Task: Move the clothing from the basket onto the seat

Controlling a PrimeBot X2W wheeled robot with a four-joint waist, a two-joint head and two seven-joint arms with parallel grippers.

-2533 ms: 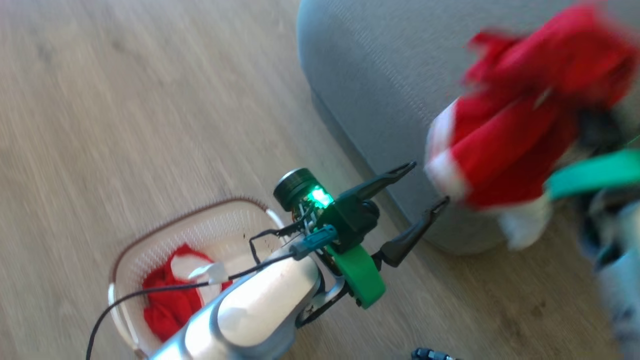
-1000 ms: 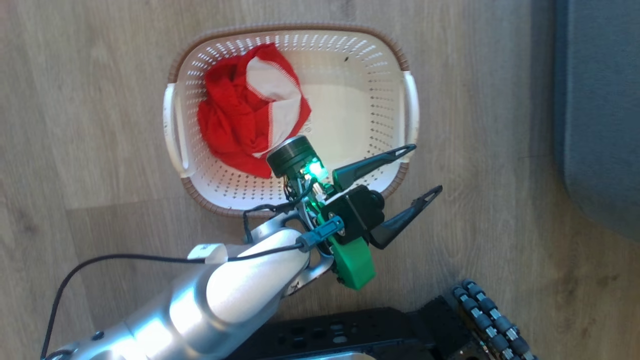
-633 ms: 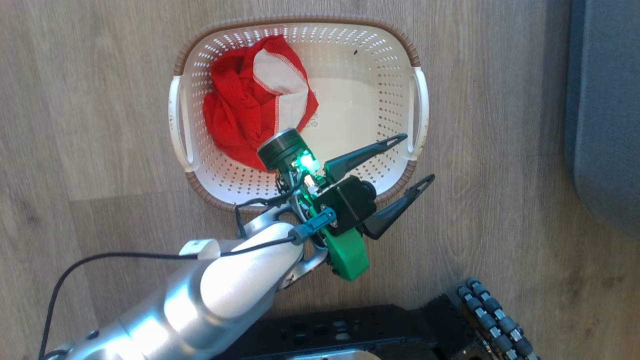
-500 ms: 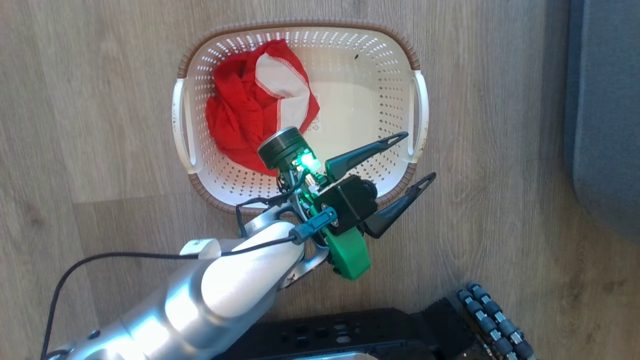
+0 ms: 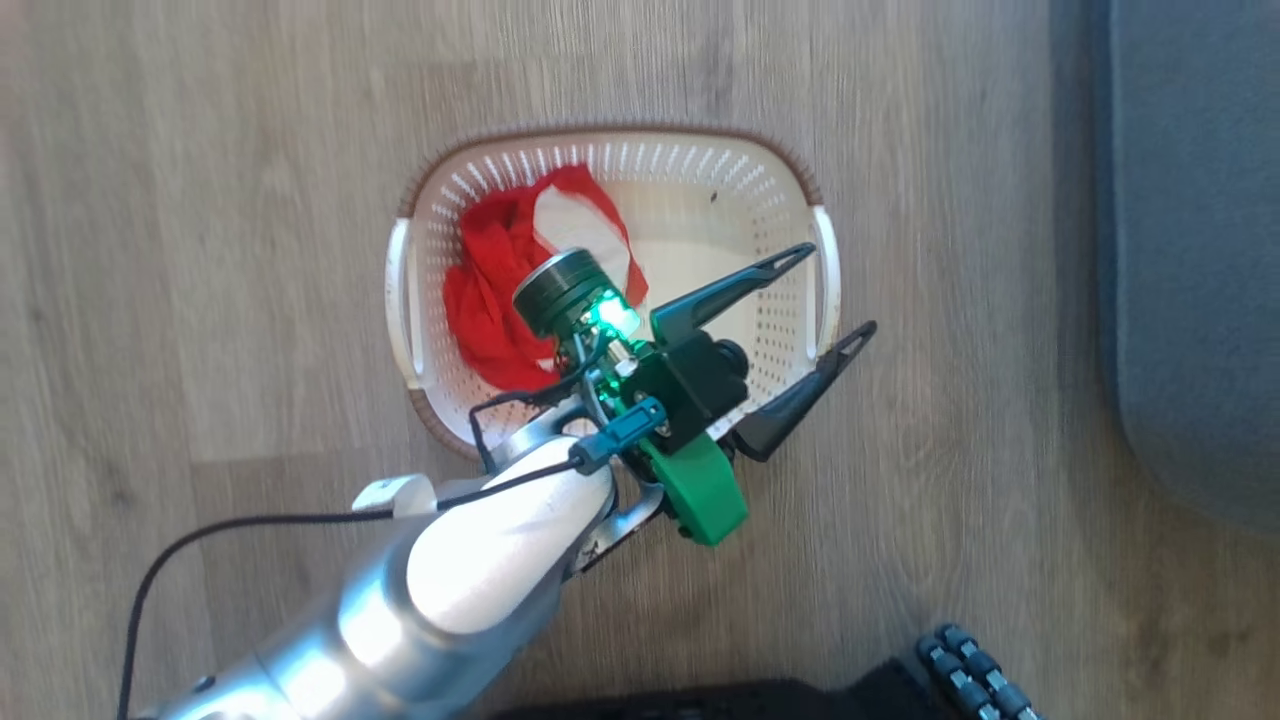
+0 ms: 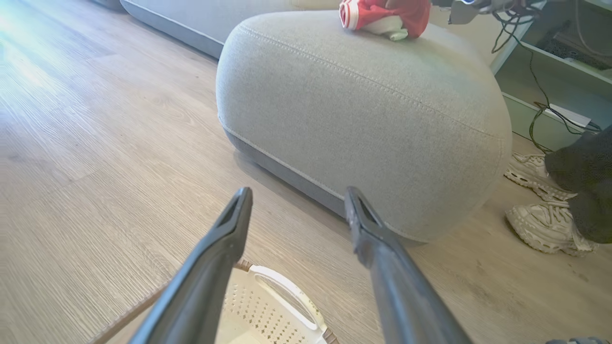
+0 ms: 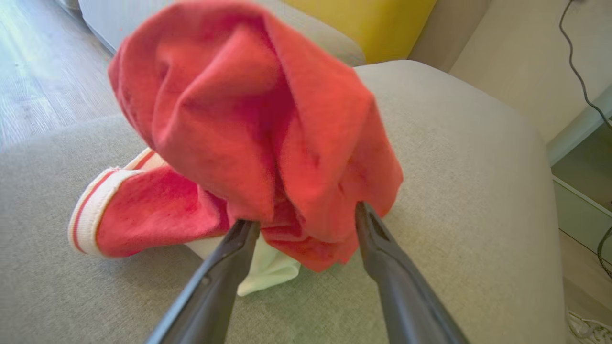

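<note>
The cream basket stands on the wooden floor with red clothing bunched in its left half. My left gripper hangs open and empty over the basket's right side. In the left wrist view its fingers point at the grey seat, where more red clothing lies on top. In the right wrist view my right gripper stands open over the seat. A heap of red clothing with white trim rests on the cushion between and beyond its fingertips.
The seat's edge runs down the head view's right side. A person's dark leg and pale shoes are beside the seat. A shelf with cables stands behind. A yellow cushion lies past the seat. My base's wheel shows below.
The right gripper carried a red garment towards the seat earlier; now its fingers stand apart with the garment on the cushion. The head camera has shifted. The left gripper stays open over the basket.
</note>
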